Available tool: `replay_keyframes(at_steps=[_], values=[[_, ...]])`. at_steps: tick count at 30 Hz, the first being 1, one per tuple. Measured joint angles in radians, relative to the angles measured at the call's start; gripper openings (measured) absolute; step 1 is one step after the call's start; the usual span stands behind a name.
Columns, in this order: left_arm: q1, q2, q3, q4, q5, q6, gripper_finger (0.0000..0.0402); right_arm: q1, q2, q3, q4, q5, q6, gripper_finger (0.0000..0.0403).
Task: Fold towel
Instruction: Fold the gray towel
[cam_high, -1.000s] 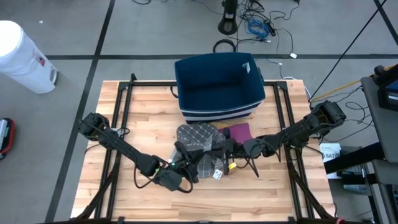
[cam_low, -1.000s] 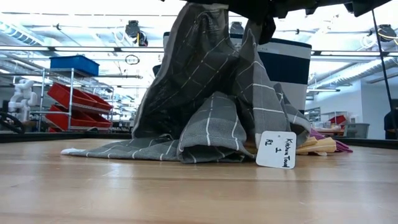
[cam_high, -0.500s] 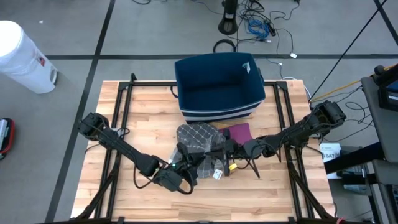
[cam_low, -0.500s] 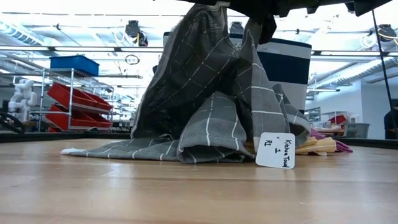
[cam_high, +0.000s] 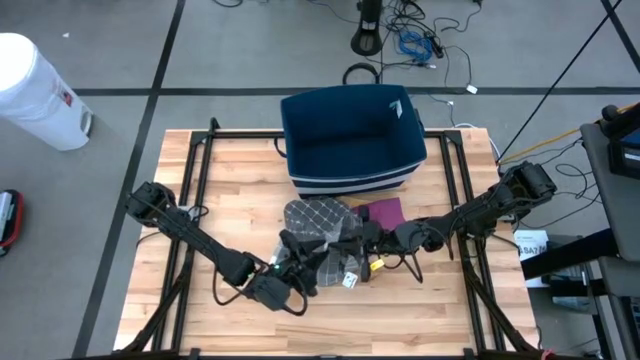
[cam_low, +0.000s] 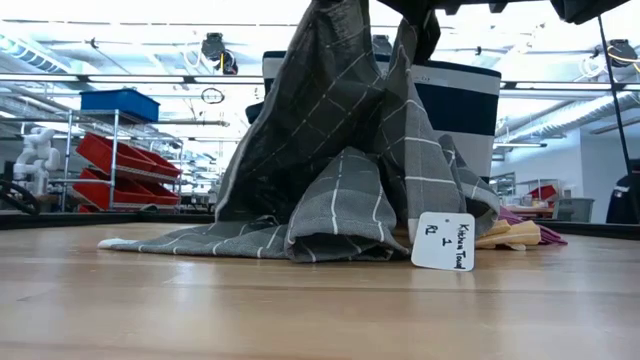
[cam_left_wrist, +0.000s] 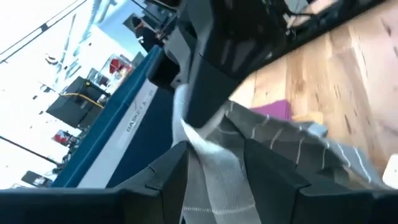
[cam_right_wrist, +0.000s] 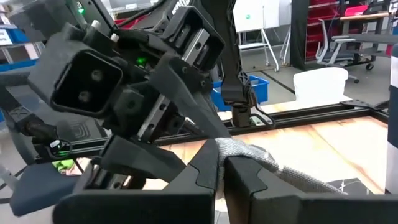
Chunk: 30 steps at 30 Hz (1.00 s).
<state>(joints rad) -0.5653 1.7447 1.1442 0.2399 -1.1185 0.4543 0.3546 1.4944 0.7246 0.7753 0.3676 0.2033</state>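
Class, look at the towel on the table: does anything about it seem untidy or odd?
Yes. The towel is bunched and lifted into a tent, not flat. A white tag hangs at its edge, and a purple cloth lies half under it.

grey checked towel (cam_low: 350, 160), lifted, bunched mid-table

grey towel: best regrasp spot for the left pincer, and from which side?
Judging by the low view, take the grey towel at its flat hem corner lying on the table, coming in low from that open side: the rest is bunched and draped, and the right pincer already pinches the raised edge.
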Motion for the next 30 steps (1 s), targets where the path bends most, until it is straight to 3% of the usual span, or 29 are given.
replay_keyframes(at_steps=[13,21,30], values=[[0.015,0.001,0.0,-0.035,-0.164,-0.004,0.0149,0.006,0.0,0.0,0.031,-0.007,0.001,0.0004],[-0.012,0.001,0.0,0.01,-0.156,0.052,0.0074,0.006,0.0,0.0,0.007,0.001,-0.001,0.0004],[0.0,0.001,0.0,0.016,-0.098,0.062,0.0032,0.007,0.0,0.0,-0.014,-0.001,-0.003,0.0004]])
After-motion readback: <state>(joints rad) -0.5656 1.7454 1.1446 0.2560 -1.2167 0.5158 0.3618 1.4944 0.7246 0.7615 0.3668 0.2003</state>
